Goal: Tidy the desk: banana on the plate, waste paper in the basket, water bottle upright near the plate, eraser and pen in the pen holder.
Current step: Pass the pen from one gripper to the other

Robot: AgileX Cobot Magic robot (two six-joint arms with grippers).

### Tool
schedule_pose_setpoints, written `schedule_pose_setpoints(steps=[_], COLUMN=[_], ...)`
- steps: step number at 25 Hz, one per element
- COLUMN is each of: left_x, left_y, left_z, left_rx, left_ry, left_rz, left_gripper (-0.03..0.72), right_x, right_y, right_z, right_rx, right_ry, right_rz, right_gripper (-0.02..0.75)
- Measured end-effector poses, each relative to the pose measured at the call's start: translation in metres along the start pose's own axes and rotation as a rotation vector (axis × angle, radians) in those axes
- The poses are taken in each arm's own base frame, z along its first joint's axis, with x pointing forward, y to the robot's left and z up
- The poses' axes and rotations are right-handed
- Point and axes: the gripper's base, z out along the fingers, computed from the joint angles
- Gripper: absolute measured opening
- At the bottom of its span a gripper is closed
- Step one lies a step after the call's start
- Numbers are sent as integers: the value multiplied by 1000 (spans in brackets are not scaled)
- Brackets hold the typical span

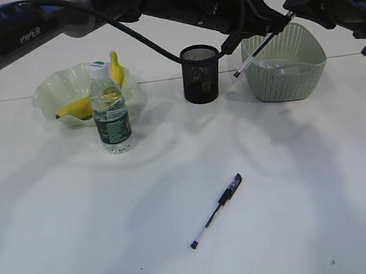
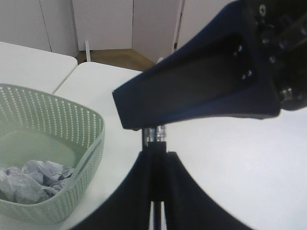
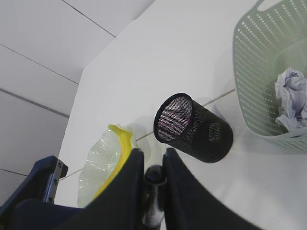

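Exterior: raised pen [image 1: 260, 47] slants above the counter [image 1: 320, 181] between pen holder [image 1: 200, 74] and basket [image 1: 285, 66] at 1 o'clock, second pen [image 1: 216, 210] lying at 6 o'clock; left wrist: left end effector [image 2: 156, 160] clamps the raised pen; right wrist: right end effector [image 3: 153, 170] clamps it too.

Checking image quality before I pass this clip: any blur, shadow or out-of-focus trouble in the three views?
Exterior view: soft arm shadows on the table, pen sharp. Left wrist view: near gripper dark and blurred, basket fairly clear. Right wrist view: pen holder crisp, gripper out of focus.
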Motion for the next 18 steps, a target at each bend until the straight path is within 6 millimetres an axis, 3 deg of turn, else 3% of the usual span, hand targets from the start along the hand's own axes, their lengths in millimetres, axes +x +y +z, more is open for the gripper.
schedule_pose_setpoints(steps=[18], left_x=[-2], left_y=[-1], left_z=[1], left_rx=[0], left_ry=[-17], left_rz=[-14], left_gripper=[7], right_x=[-1], right_y=[0], right_z=[0], right_rx=[-2], right_ry=[-4], right_rz=[6], right_gripper=[84])
